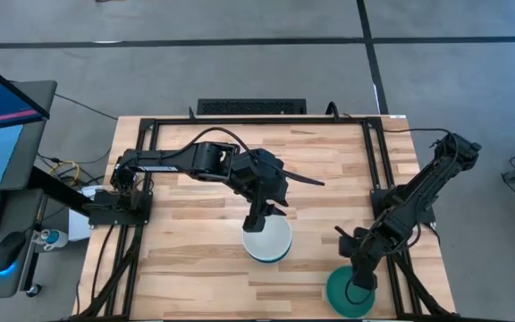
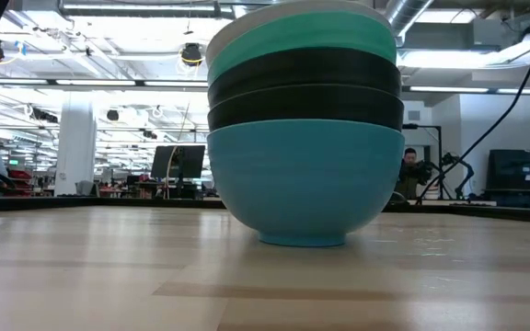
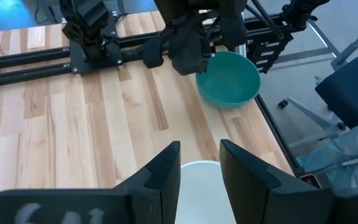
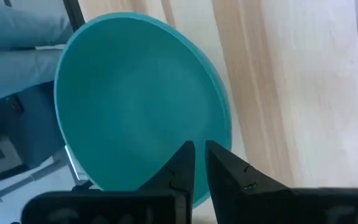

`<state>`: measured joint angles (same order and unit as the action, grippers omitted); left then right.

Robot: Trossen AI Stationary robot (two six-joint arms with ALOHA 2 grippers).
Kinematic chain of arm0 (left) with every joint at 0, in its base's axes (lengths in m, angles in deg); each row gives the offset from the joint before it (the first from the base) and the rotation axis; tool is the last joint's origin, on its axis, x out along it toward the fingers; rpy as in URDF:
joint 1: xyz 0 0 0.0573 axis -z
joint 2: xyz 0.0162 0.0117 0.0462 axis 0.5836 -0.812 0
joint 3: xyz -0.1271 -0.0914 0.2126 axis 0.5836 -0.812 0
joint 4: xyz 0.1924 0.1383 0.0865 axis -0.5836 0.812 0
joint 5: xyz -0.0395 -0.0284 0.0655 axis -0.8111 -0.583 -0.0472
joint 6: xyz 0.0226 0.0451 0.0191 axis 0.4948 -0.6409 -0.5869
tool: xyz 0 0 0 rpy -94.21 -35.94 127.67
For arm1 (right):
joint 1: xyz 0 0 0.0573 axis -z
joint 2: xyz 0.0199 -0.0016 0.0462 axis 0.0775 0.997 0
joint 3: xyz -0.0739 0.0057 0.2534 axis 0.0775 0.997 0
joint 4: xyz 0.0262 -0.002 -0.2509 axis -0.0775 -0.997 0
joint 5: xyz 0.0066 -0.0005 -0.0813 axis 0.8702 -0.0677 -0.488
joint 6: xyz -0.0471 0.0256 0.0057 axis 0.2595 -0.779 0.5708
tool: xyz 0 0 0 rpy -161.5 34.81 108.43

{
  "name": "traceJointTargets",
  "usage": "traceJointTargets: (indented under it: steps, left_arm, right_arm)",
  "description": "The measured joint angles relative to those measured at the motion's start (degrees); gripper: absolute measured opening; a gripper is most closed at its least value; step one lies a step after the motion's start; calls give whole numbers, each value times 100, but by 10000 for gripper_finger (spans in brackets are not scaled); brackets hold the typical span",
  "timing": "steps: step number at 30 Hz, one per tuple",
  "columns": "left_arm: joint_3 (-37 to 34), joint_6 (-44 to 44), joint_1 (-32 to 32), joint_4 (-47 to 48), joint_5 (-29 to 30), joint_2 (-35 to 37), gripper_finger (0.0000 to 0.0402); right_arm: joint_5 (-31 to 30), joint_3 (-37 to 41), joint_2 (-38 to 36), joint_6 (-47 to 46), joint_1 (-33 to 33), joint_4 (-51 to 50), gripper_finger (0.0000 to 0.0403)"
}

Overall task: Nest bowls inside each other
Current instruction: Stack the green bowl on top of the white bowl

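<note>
Now the right gripper (image 1: 361, 284) hovers at the teal bowl's (image 1: 342, 291) rim at the near right edge; the left gripper (image 1: 256, 221) hangs open-fingered over the stacked bowls (image 1: 267, 240).

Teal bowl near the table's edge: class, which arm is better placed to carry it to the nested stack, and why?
The right. The right gripper is already at the teal bowl, its fingers nearly closed at the rim. The left gripper is over the nested stack, away from that bowl.

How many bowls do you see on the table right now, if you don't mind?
6, though others may be hidden: five nested in the round plastic bowl stack mid-table (blue, black, black, teal, white), and a separate teal plastic bowl at the right front edge.
</note>
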<state>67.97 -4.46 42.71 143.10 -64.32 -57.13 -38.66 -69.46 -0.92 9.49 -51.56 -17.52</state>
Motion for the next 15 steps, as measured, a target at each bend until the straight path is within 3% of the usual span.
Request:
traceJointTargets:
  steps: [6,15]
  left_arm:
    - [0,-26,0,26,-2,0,103]
    - [0,-113,0,90,2,0,103]
  right_arm:
    - [1,0,-2,40,0,16,61]
    - [-6,0,-2,885,41,92,61]
